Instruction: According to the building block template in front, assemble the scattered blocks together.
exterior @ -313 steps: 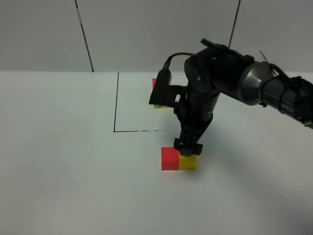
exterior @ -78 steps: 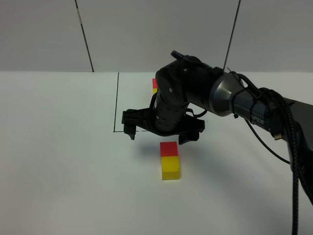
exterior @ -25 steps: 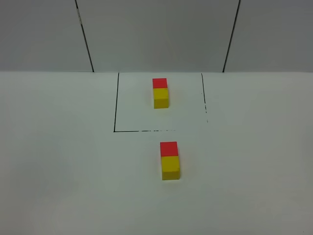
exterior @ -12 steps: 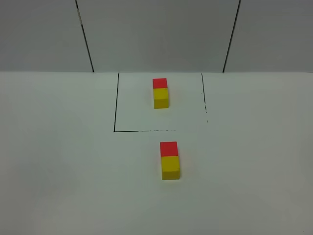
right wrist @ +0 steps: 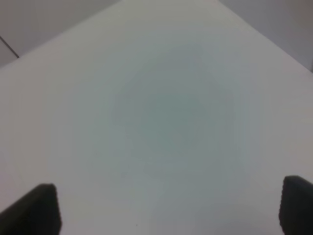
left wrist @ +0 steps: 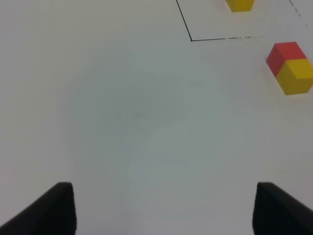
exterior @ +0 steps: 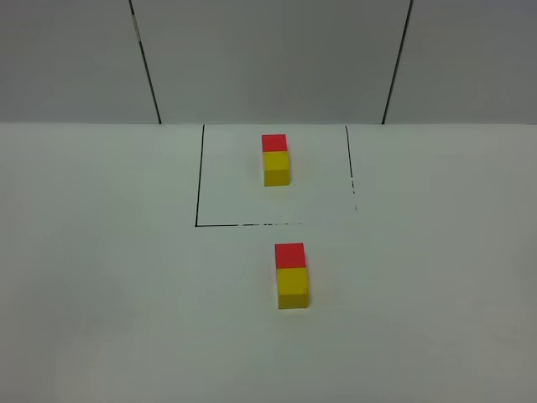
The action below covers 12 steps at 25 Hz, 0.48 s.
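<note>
The right arm has left; both claws [left wrist: 161, 208] [right wrist: 168, 208] gape empty, and the loose blocks [exterior: 291, 275] match the template [exterior: 275, 159].

Even soft light, faint shadows, blurry wrist views

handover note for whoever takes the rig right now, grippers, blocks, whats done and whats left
Left gripper: open, empty, over bare table.
Right gripper: open, empty, over bare table.
Template sits inside the black lines, red behind yellow.
Red block and yellow block sit joined just outside the frame, red behind yellow, matching the template.
Done: assembly looks complete.
Left: probably nothing; confirm the match.
</note>
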Available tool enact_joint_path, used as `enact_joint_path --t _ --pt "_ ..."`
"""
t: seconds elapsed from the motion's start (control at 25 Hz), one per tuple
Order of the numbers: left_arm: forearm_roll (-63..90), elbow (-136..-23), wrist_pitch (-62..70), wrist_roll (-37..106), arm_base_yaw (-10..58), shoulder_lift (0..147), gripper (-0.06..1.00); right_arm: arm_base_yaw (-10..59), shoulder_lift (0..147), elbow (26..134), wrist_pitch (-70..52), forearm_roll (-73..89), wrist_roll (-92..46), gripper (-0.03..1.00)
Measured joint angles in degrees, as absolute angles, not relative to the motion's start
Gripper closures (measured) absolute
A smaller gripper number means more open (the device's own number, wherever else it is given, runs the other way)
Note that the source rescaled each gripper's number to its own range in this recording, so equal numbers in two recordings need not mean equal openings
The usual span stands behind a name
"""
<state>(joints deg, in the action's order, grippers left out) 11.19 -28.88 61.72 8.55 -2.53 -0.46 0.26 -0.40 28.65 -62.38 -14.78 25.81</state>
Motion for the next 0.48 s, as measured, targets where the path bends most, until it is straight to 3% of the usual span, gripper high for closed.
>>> enact_joint_path --t 0.48 --pt "11.2 -28.9 61.7 8.6 -2.5 -0.5 0.38 0.3 -0.4 28.6 -62.4 -14.8 25.8 0.18"
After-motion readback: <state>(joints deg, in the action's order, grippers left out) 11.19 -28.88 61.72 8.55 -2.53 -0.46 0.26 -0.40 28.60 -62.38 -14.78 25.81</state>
